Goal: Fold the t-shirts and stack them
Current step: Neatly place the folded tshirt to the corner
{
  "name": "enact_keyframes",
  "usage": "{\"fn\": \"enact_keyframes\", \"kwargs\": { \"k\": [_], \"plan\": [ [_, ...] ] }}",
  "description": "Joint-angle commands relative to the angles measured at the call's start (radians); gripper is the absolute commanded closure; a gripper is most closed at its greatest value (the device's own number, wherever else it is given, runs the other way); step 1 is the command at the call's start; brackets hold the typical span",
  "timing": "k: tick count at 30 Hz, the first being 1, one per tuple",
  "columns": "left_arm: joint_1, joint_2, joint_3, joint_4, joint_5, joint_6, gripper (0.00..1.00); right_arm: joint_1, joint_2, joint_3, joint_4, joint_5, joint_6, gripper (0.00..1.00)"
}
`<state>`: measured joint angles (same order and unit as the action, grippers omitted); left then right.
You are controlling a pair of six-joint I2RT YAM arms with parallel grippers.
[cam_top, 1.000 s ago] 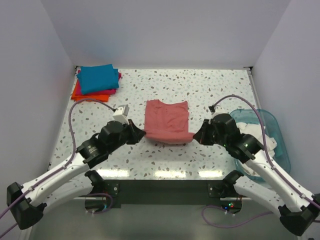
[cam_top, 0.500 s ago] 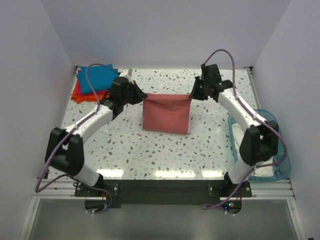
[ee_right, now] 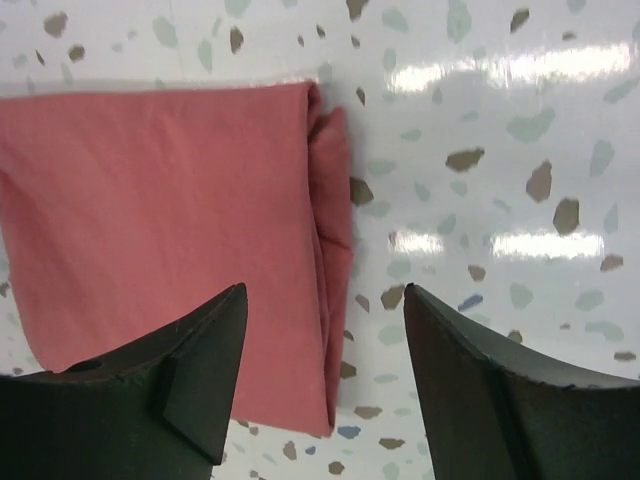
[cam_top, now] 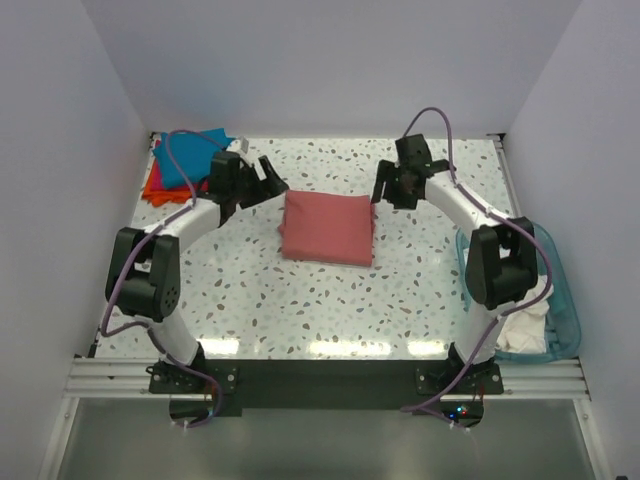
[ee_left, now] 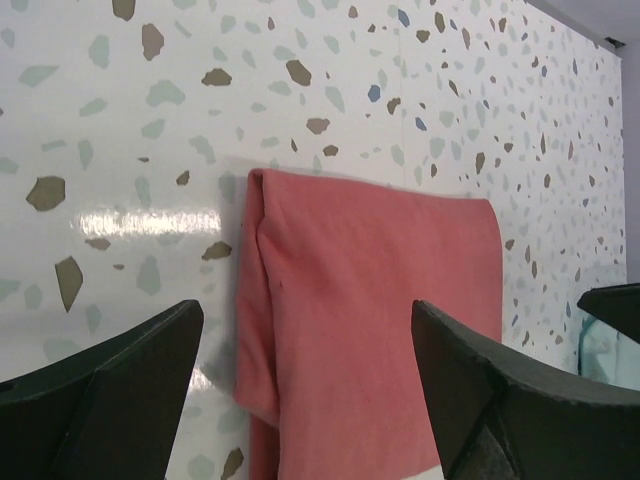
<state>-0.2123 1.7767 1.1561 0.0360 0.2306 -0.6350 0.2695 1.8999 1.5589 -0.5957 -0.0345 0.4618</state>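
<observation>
Seems done with folding the red shirt [cam_top: 328, 229], flat at table centre. Hovering at its 10 and 2 o'clock corners: left gripper [cam_top: 268, 182], right gripper [cam_top: 384, 188], both spread wide, holding nothing. Next calls for regripping and carrying to the stack [cam_top: 185, 165] at 10 o'clock.
</observation>
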Motion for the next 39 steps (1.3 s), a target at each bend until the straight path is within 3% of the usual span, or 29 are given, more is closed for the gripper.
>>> {"fn": "enact_keyframes", "kwargs": {
  "k": [1, 6, 15, 19, 20, 23, 27, 33, 34, 36, 37, 38, 39],
  "plan": [
    [-0.018, -0.106, -0.085, 0.027, -0.008, 0.001, 0.11, 0.062, -0.139, -0.147, 0.072, 0.059, -0.012, 0.33],
    [-0.036, -0.094, -0.133, -0.014, 0.012, 0.047, 0.09, 0.096, -0.145, -0.273, 0.148, 0.036, 0.005, 0.33],
    [-0.091, 0.044, -0.108, -0.027, 0.041, 0.087, 0.04, 0.096, 0.039, -0.212, 0.166, 0.031, -0.005, 0.35],
    [-0.101, 0.079, -0.108, -0.024, 0.035, 0.089, 0.05, 0.073, 0.079, -0.206, 0.195, 0.022, 0.012, 0.43],
    [-0.102, 0.092, -0.111, -0.018, 0.041, 0.084, 0.06, 0.065, 0.088, -0.201, 0.198, 0.018, 0.015, 0.52],
    [-0.114, 0.119, -0.101, -0.010, 0.059, 0.086, 0.08, 0.053, 0.094, -0.197, 0.208, 0.005, 0.026, 0.63],
    [-0.148, 0.161, -0.061, -0.035, 0.042, 0.087, 0.14, 0.048, 0.111, -0.168, 0.205, -0.013, 0.026, 0.67],
    [-0.208, 0.233, 0.010, -0.120, -0.025, 0.074, 0.43, 0.048, 0.116, -0.143, 0.212, -0.064, 0.034, 0.68],
    [-0.216, 0.237, 0.023, -0.139, -0.042, 0.075, 0.57, 0.048, 0.113, -0.138, 0.200, -0.064, 0.031, 0.68],
    [-0.219, 0.240, 0.074, -0.200, -0.115, 0.090, 0.76, 0.048, 0.084, -0.132, 0.186, -0.061, 0.026, 0.64],
    [-0.219, 0.240, 0.124, -0.258, -0.178, 0.113, 0.92, 0.048, 0.071, -0.129, 0.165, -0.050, 0.021, 0.51],
    [-0.219, 0.240, 0.158, -0.293, -0.215, 0.127, 1.00, 0.050, 0.030, -0.128, 0.157, -0.036, 0.020, 0.45],
    [-0.219, 0.243, 0.200, -0.336, -0.253, 0.144, 1.00, 0.050, 0.012, -0.128, 0.143, -0.030, 0.020, 0.38]
  ]
}}
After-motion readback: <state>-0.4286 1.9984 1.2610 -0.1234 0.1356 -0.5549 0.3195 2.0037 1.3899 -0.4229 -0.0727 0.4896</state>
